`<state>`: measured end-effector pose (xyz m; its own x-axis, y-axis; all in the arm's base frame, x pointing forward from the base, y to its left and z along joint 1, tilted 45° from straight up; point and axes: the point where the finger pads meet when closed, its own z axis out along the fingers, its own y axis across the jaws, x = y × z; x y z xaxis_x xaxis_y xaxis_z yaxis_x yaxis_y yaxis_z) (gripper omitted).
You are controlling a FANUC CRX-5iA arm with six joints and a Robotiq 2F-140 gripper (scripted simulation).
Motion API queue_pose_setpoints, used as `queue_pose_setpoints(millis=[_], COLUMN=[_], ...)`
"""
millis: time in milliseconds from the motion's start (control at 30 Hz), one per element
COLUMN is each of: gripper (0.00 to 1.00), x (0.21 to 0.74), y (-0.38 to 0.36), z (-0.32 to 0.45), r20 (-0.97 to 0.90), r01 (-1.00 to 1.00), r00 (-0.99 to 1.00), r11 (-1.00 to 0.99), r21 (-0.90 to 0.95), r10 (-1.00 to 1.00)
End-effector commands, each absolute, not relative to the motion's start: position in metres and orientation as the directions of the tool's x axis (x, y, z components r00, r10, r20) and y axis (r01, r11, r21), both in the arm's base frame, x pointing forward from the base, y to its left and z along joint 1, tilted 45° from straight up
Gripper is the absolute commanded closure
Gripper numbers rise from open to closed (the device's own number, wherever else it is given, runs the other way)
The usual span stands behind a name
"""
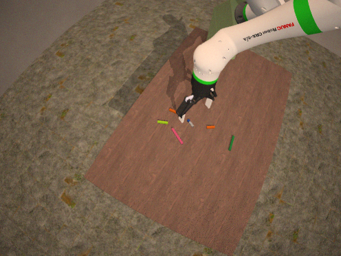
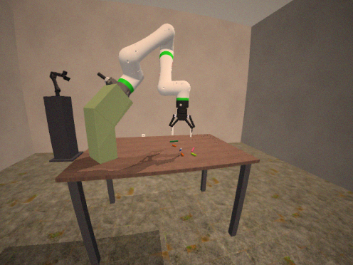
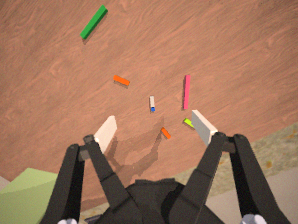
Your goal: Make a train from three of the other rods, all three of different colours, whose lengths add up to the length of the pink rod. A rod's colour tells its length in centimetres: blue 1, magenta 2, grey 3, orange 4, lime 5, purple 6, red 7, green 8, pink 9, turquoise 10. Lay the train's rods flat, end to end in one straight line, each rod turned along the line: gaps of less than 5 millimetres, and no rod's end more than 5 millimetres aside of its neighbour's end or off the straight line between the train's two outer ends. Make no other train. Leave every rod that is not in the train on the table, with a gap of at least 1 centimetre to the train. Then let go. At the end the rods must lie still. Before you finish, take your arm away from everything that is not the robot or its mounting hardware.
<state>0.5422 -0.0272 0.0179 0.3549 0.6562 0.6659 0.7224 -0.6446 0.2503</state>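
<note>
A brown wooden counter (image 1: 192,165) (image 2: 213,151) (image 3: 45,100) carries the rods, giving them a flat surface to lie on. Above it the white arm (image 1: 254,38) (image 2: 165,68) reaches down from its green mount (image 1: 221,15) (image 2: 101,132) (image 3: 25,190), which raises its base. The black pincer (image 1: 194,111) (image 2: 181,132) (image 3: 152,119) is spread wide with nothing between its pale fingertips, clear of the rods, probably so that it can turn to the next pick without nudging them.

The pink rod (image 1: 177,135) (image 2: 193,149) (image 3: 187,92), the length to match, lies apart from the building spot. The green rod (image 1: 232,142) (image 2: 174,141) (image 3: 94,22) lies off on the far side of one orange rod (image 1: 210,126) (image 2: 174,145) (image 3: 121,80). The lime rod (image 1: 162,122) (image 2: 193,154) (image 3: 189,122) and a second orange rod (image 1: 172,110) (image 2: 182,154) (image 3: 166,133) lie toward one long edge.

In the middle, the grey rod (image 1: 191,124) (image 3: 152,101) and the smaller blue rod (image 1: 188,120) (image 2: 180,149) (image 3: 153,109) lie end to end, seemingly in line; the gap is too small to judge. Grey three and blue one leave five of nine, so lime is likely the missing piece, and green and both oranges are best left aside.
</note>
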Motion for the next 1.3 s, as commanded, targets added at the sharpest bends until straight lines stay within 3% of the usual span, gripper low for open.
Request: queue_pose_setpoints(millis=[0,567,1033,1167,1200,1267], gripper=[0.00,0.00,0.00,0.00,0.85,0.85], x=[0.542,0.585,0.608,0.608,0.608,0.608], y=[-0.027,-0.089,-0.142,-0.144,-0.144,-0.144], z=[0.018,0.001,-0.021,-0.022,-0.022,-0.022], r20=[0.666,0.464,0.226,0.220,0.220,0.220], r01=[0.722,0.803,0.732,0.728,0.728,0.728], r00=[0.355,-0.033,-0.335,-0.343,-0.343,-0.343], r11=[-0.645,-0.253,0.101,0.111,0.111,0.111], r21=[0.250,0.539,0.674,0.676,0.676,0.676], r10=[0.656,0.885,0.914,0.913,0.913,0.913])
